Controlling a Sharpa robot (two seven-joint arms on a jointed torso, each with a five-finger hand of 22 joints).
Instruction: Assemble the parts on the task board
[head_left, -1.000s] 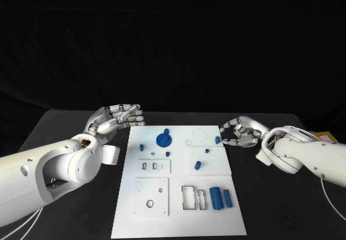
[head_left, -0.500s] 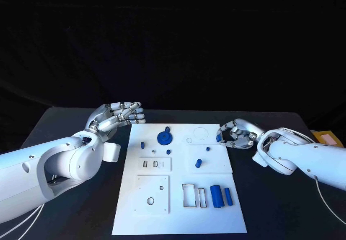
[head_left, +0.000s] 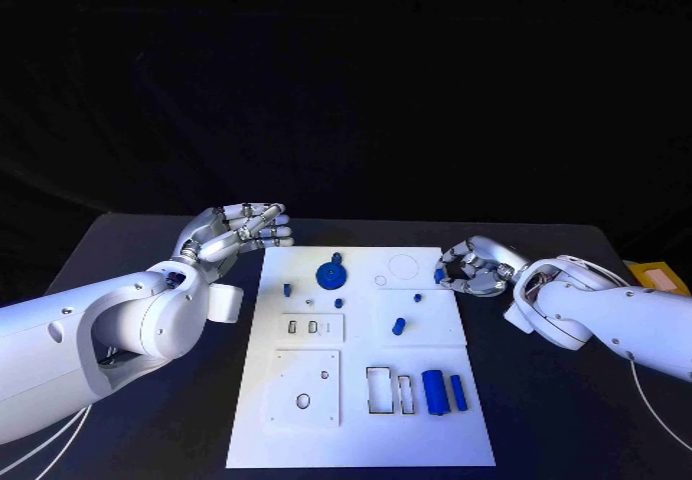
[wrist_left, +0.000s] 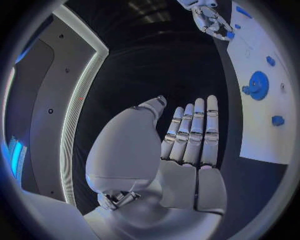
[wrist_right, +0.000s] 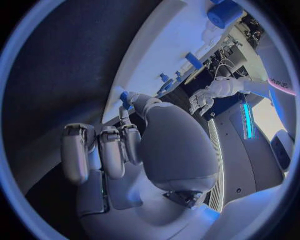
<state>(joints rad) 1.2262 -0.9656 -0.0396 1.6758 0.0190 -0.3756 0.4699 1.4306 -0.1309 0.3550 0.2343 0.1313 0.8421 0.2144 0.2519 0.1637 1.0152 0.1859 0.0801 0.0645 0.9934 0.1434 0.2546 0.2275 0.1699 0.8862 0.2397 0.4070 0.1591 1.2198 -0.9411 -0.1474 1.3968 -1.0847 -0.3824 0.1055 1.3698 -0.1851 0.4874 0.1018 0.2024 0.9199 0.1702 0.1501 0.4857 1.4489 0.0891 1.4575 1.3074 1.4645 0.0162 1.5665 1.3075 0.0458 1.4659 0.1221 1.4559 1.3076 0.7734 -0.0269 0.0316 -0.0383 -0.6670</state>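
We see the task board (head_left: 361, 420) lying flat in the middle of the black desk (head_left: 130, 440), between the two hands. The left hand (head_left: 231, 235) hovers just beside the board's far left corner, its fingers (wrist_left: 194, 130) straight and held side by side, with nothing in them. The right hand (head_left: 473, 268) sits at the board's far right edge, its fingers (head_left: 459, 272) curled inward around a small blue part (head_left: 440, 275); the right wrist view shows that blue piece (wrist_right: 125, 96) at the fingertips, but we cannot tell for sure how firmly it is pinched. Just inward of the left fingers a blue round gear (head_left: 330, 274) stands on the board, with small blue pegs (head_left: 287, 290) near it. Inward of the right fingers lie an empty ring outline (head_left: 398, 267) and two more small blue pieces (head_left: 400, 325). Well away from both hands, at the board's near end, two blue cylinders (head_left: 434, 390) lie side by side next to rectangular slots (head_left: 376, 390).
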